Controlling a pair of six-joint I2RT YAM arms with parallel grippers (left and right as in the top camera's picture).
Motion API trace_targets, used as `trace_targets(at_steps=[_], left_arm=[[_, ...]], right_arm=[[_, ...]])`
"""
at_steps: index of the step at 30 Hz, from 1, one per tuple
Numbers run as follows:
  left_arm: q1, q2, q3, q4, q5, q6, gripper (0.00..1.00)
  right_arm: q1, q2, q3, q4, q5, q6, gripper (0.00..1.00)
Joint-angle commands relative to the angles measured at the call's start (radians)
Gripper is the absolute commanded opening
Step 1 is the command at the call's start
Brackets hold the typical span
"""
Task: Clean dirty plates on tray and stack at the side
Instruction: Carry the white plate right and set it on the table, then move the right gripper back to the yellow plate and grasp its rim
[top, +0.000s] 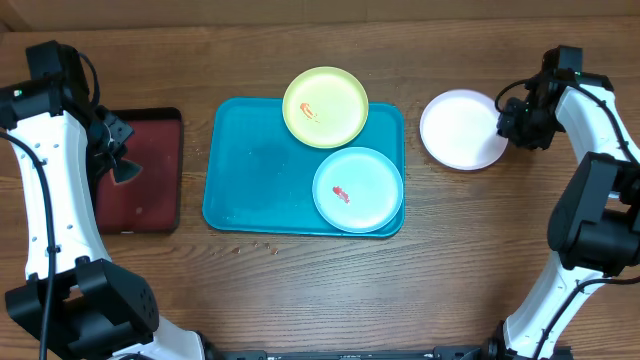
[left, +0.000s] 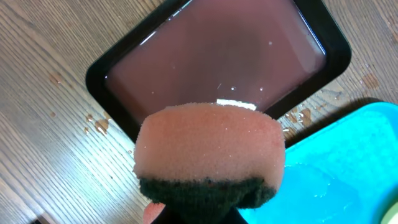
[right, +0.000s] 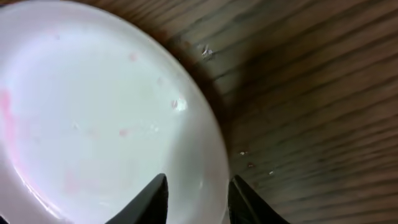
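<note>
White plate (top: 460, 130) lies on the table right of the blue tray (top: 250, 190), faint pink marks on it. Right gripper (right: 198, 199) has its jaws slightly parted astride the plate's right rim. Left gripper (top: 120, 160) pinches a sponge (left: 208, 149) over the red tray (top: 140, 205). Yellow plate (top: 325, 107) and mint plate (top: 357, 188) sit on the blue tray. Best to lift straight off the rim without dragging.

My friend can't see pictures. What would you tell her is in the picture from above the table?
A blue tray in the middle holds a yellow-green plate and a mint plate, both smeared red. A white plate lies to its right, with the right claw at its edge. The left claw hangs over a dark red tray.
</note>
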Motion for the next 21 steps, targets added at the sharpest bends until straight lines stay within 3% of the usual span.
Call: trace_targets(at_steps=[1, 7, 11, 17, 21], left_arm=[[-0.004, 0.008, -0.006, 0.001, 0.03, 0.02, 0.04], [-0.005, 0.008, -0.006, 0.004, 0.03, 0.02, 0.04], [-0.015, 0.008, -0.006, 0.008, 0.03, 0.02, 0.04], [-0.031, 0.008, -0.006, 0.008, 0.029, 0.021, 0.04], [-0.031, 0.008, -0.006, 0.007, 0.029, 0.029, 0.04]], right_arm=[[0.008, -0.042, 0.053, -0.024, -0.048, -0.003, 0.35], [0.018, -0.052, 0.266, -0.151, -0.174, -0.012, 0.48], [0.071, -0.051, 0.305, -0.072, -0.362, -0.109, 0.61], [0.231, -0.015, 0.296, 0.086, -0.331, -0.128, 0.64], [0.361, 0.034, 0.296, 0.177, -0.195, -0.18, 0.64]])
